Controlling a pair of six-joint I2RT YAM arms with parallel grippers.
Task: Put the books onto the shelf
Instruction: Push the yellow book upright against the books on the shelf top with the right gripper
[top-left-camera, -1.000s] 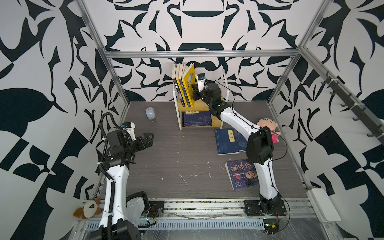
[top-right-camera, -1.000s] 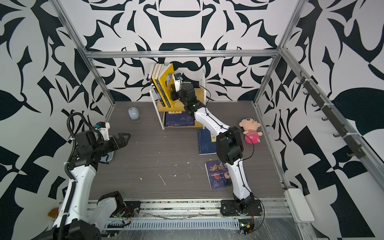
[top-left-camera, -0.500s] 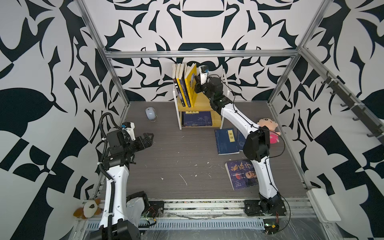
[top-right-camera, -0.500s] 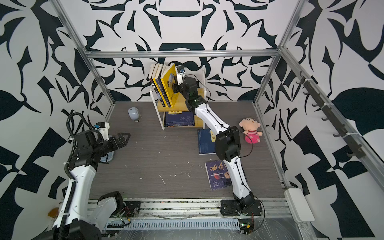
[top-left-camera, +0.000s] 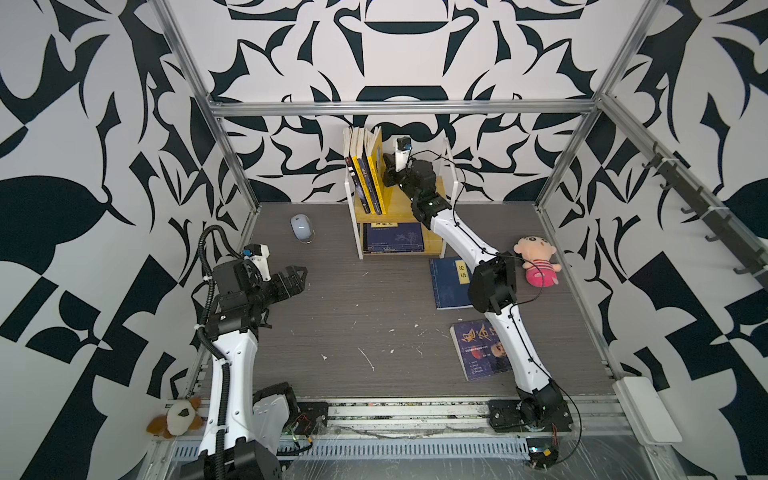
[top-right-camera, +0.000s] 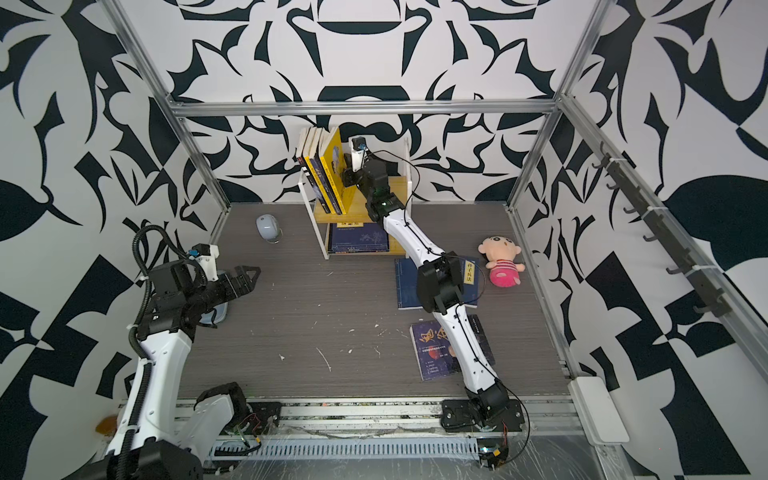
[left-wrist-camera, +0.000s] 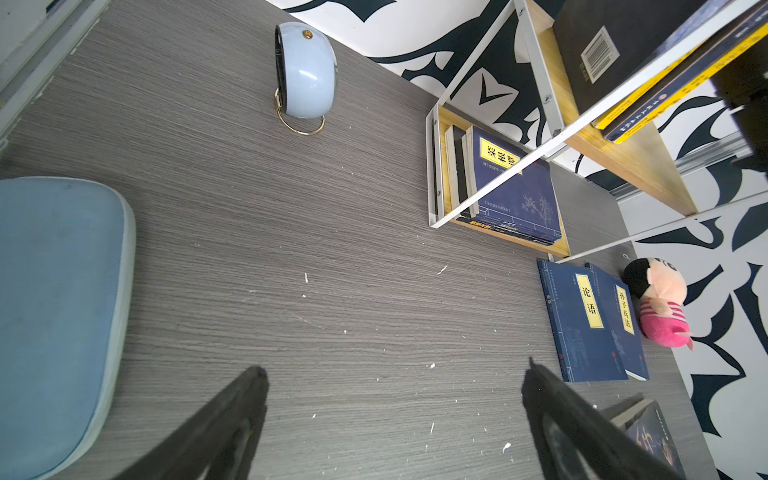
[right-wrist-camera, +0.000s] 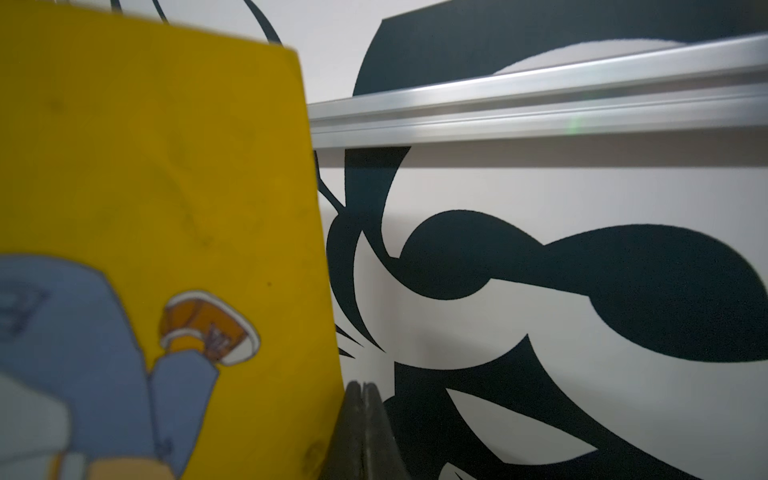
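The shelf (top-left-camera: 398, 204) stands at the back wall in both top views. Several books (top-left-camera: 362, 174) stand upright at the left of its top tier. The rightmost of them is a yellow book (top-left-camera: 376, 164) with a cartoon boy. My right gripper (top-left-camera: 387, 171) is shut and empty, its side against that yellow cover (right-wrist-camera: 166, 166); the tips (right-wrist-camera: 362, 390) show closed together. More navy books (top-left-camera: 392, 239) lie stacked on the lower tier. Two navy books (top-left-camera: 449, 282) and a dark blue portrait book (top-left-camera: 478, 351) lie flat on the table. My left gripper (top-left-camera: 297, 277) hangs open over the left side.
A pale blue mouse (top-left-camera: 302, 227) sits left of the shelf. A pink plush doll (top-left-camera: 538, 262) lies at the right, beside the navy books. A blue pad (left-wrist-camera: 54, 311) lies under my left arm. Metal frame posts border the table.
My right gripper has pushed the yellow book from a rightward lean to nearly upright against the other books. The left arm has not moved.
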